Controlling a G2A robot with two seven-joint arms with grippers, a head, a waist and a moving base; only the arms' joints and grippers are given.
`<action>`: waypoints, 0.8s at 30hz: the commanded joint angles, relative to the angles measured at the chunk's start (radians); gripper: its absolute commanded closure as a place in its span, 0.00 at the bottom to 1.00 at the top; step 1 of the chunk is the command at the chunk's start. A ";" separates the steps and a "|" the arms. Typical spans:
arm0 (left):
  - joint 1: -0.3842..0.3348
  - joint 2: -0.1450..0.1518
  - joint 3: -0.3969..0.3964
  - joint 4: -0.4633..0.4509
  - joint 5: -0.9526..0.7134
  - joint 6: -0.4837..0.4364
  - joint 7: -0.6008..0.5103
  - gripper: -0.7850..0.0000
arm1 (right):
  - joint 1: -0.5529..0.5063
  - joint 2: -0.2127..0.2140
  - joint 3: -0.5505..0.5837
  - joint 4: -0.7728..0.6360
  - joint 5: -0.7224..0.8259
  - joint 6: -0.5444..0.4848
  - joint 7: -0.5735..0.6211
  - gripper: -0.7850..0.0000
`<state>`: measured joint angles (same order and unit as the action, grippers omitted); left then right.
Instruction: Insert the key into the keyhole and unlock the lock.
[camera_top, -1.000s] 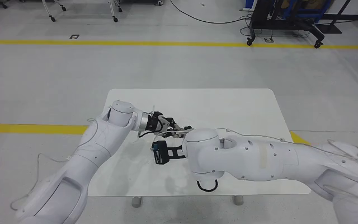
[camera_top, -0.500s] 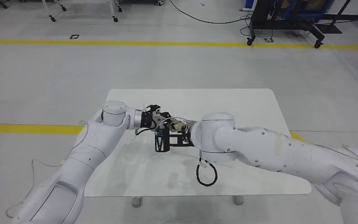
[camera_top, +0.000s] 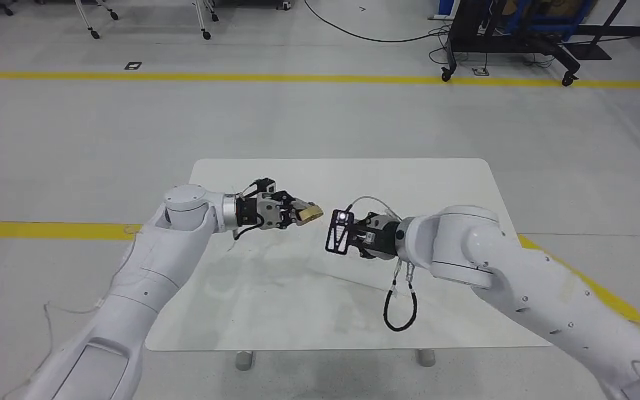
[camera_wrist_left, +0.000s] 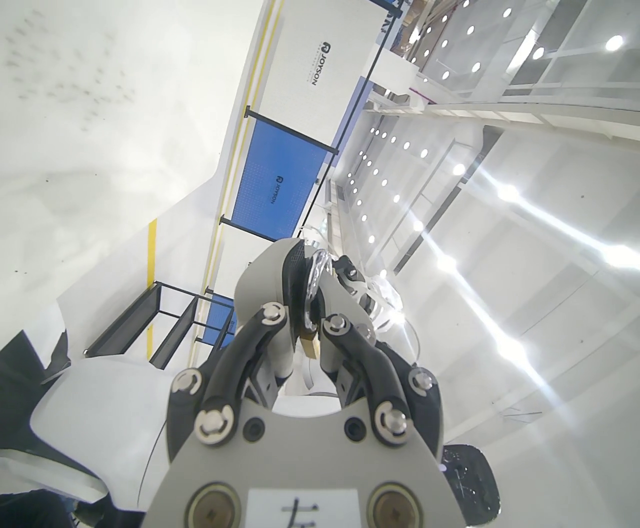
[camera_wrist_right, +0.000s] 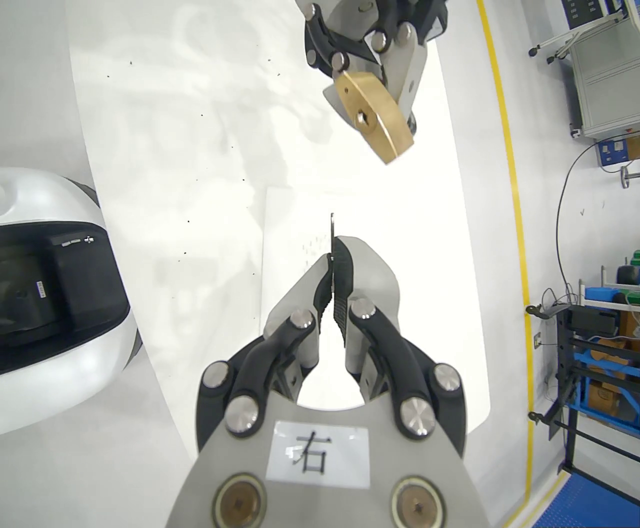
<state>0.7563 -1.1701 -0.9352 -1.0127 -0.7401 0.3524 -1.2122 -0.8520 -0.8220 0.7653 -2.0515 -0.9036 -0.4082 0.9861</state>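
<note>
Lock: brass padlock, just left of the frame's centre in the top view. It is held over the white worktop and is apart from the key.
Keyhole: a small opening in the lock's flat end face, which is turned towards the right jaws. Nothing is in it.
Key: a thin dark blade seen edge-on, sticking out past the tips of the right jaws. It is aimed roughly at the lock with a clear gap between them.
Left jaws: closed on the lock, with the fingers shut on its thin shackle and the brass body sticking out beyond them. In the left wrist view a brass corner shows between them.
Right jaws: pinched shut on the key, the ribbed pads pressed together around its head. In the top view they sit just right of centre, slightly lower in the frame than the lock.
Lock and jaws: the left jaws and right jaws face each other across the middle of the worktop, near but not touching.
Worktop: white with rounded corners and a few small dark specks.
Surroundings: a yellow floor line runs across the upper frame, and a black wheeled frame stands at the upper right.
</note>
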 joint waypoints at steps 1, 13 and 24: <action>0.004 0.006 -0.005 -0.014 0.019 -0.005 -0.031 1.00 | -0.027 0.010 0.021 -0.001 0.003 -0.036 0.009 1.00; 0.020 0.013 -0.014 -0.052 0.041 -0.035 -0.034 1.00 | -0.060 0.007 0.029 0.088 0.097 -0.089 -0.089 1.00; 0.019 0.005 0.031 -0.082 0.035 -0.054 -0.186 1.00 | -0.020 -0.022 0.010 0.264 0.289 -0.218 -0.192 1.00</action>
<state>0.7776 -1.1635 -0.9090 -1.0998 -0.6945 0.2942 -1.3813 -0.8736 -0.8421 0.7777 -1.7940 -0.6218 -0.6234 0.8003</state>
